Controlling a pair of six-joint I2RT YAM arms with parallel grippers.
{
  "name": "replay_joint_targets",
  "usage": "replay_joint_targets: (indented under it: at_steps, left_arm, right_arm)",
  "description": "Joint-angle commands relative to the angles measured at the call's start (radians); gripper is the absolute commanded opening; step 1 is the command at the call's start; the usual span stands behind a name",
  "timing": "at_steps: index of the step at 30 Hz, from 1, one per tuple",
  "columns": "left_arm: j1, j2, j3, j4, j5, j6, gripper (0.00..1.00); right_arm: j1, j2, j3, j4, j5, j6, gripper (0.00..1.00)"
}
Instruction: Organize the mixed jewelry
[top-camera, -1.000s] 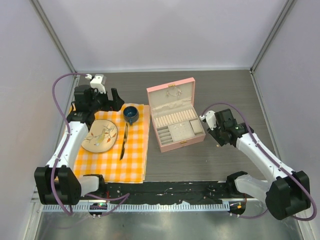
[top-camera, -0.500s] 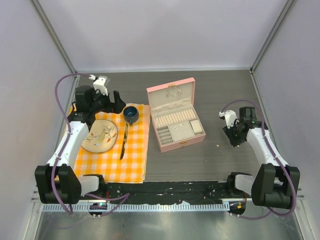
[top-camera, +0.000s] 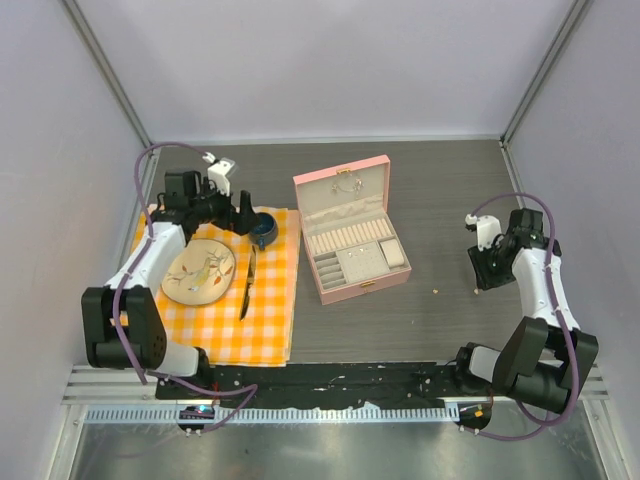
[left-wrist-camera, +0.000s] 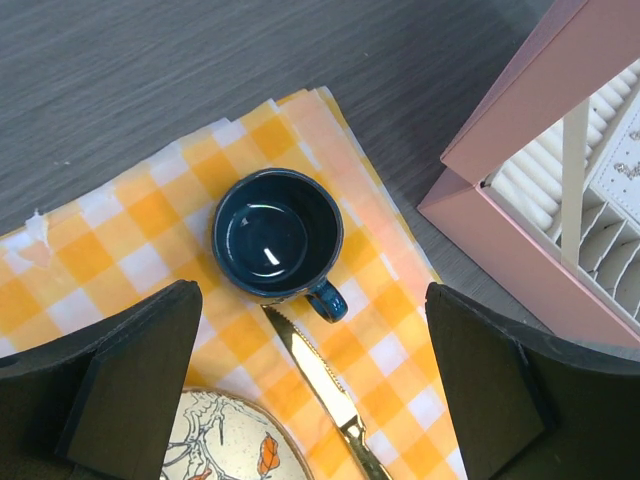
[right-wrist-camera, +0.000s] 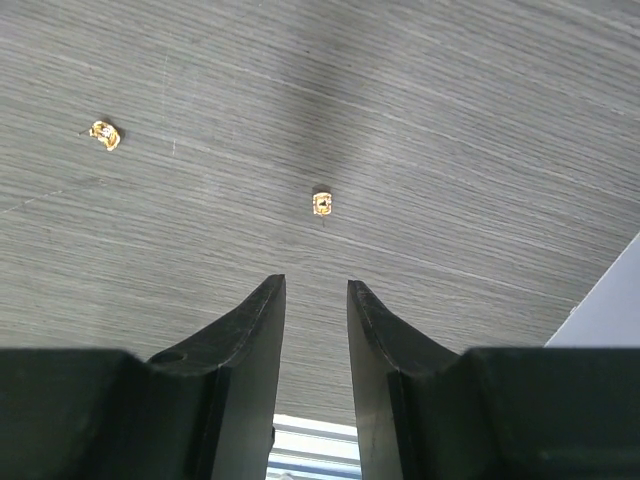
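The pink jewelry box (top-camera: 350, 235) stands open mid-table, with a cream-white rectangular piece (top-camera: 394, 254) and tiny pale specks (top-camera: 360, 258) in its tray. A tiny gold piece (top-camera: 436, 291) lies loose on the table right of the box. In the right wrist view two small gold pieces (right-wrist-camera: 322, 202) (right-wrist-camera: 104, 133) lie on the bare table. My right gripper (right-wrist-camera: 316, 290) (top-camera: 487, 275) hovers just short of the nearer one, jaws a narrow gap apart and empty. My left gripper (left-wrist-camera: 310, 295) (top-camera: 245, 213) is wide open and empty above the blue cup (left-wrist-camera: 277, 235).
A yellow checked cloth (top-camera: 230, 320) on the left holds the blue cup (top-camera: 262, 228), a gold knife (top-camera: 246, 285) (left-wrist-camera: 320, 385) and a patterned plate (top-camera: 198, 272). The box's pink wall (left-wrist-camera: 520, 170) is right of the left gripper. Enclosure walls stand on both sides.
My right arm has swung away from the box to the right, out over the bare table. My left gripper has moved right, up to the blue cup.
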Motion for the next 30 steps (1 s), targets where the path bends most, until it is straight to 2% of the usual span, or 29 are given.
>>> replay_joint_targets:
  at_steps: [1,8,30]
  left_arm:
    - [0.007,0.043,0.057,-0.003,0.087,0.053,1.0]
    - [0.007,0.074,0.081,-0.032,0.101,0.056,1.0]
    - [0.006,0.023,0.071,-0.11,0.081,0.085,1.0]
  right_arm:
    - [-0.006,-0.013,0.042,-0.013,0.009,0.043,0.37]
    - [-0.011,0.051,0.054,0.034,-0.012,0.064,0.35]
    - [-0.009,0.263,0.048,0.149,-0.037,0.048,0.32]
